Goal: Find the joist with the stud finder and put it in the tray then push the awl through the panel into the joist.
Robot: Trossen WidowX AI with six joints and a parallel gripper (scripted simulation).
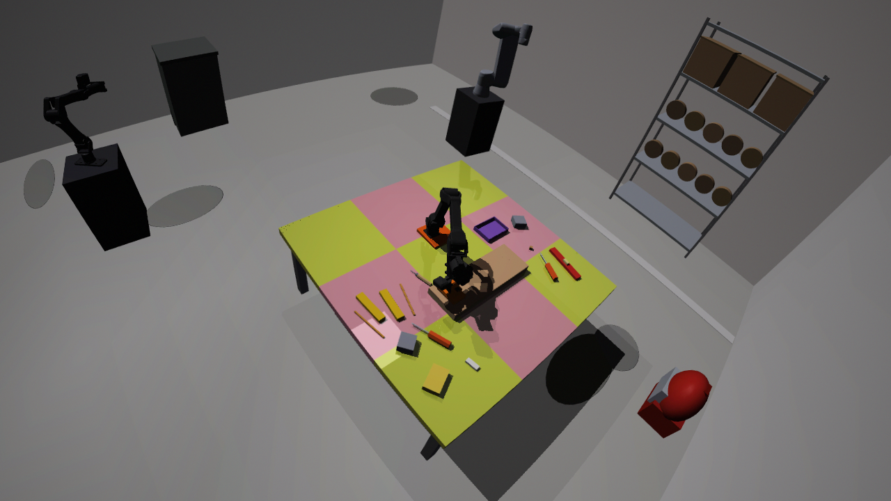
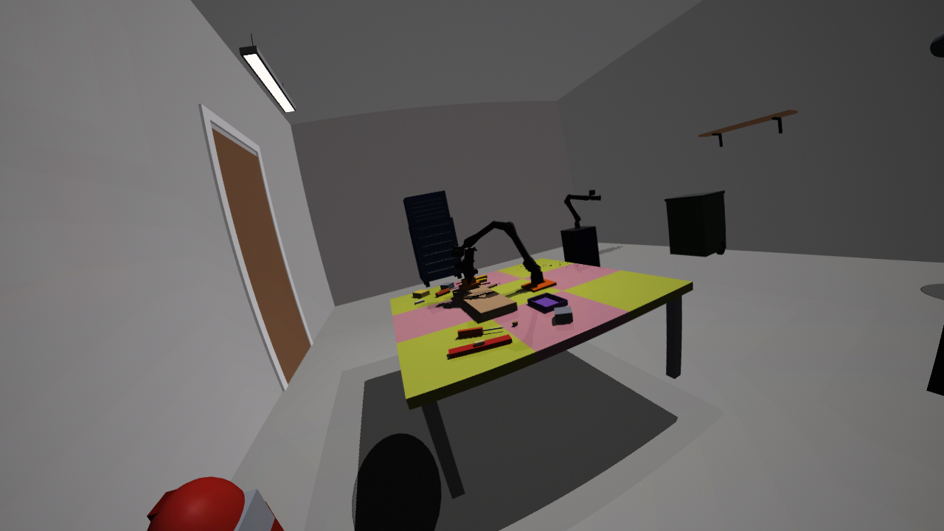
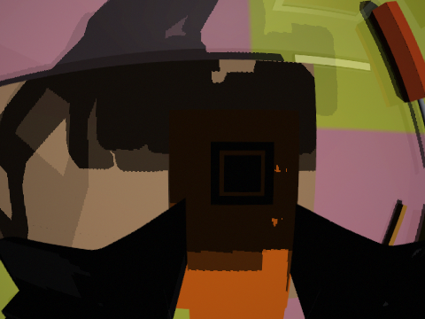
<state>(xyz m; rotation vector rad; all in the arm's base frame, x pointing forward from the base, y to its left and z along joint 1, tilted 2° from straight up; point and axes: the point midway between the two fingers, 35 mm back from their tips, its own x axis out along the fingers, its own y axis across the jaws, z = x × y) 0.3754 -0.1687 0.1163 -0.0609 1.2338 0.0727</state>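
My gripper is shut on the orange stud finder. It holds the stud finder flat, low over one end of the tan floor panel. The stud finder's dark face with its square window lies over the panel's edge, and its orange end sticks out past the edge. The purple tray stands beyond the panel's other end, near the arm's base. A thin pointed tool, which looks like the awl, lies on the table beside the panel, close under the gripper.
A red-handled screwdriver, a grey block, yellow bars and a yellow block lie on the front part of the table. Another red screwdriver and a red level lie to the right of the panel. A grey block sits by the tray.
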